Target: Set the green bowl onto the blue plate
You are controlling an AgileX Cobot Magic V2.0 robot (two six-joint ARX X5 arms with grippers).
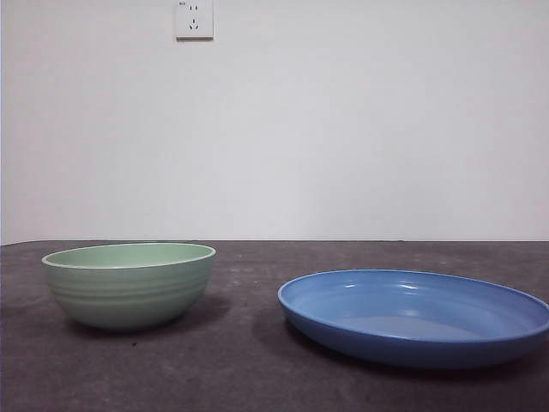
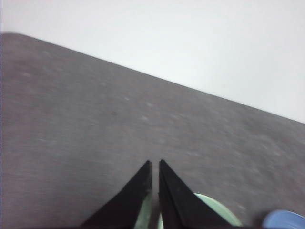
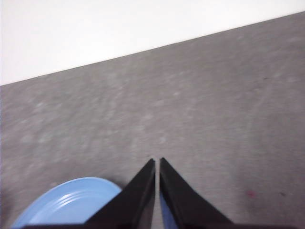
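Wrist views show the left pincer [image 2: 155,164] and right pincer [image 3: 156,161] closed, empty, above the bowl [image 2: 217,210] and plate [image 3: 71,202].

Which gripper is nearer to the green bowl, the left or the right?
Left. The left gripper, jaws shut, is raised over the green bowl, whose rim shows right beside its jaws. The right gripper, also shut, is over the blue plate, apart from the bowl.
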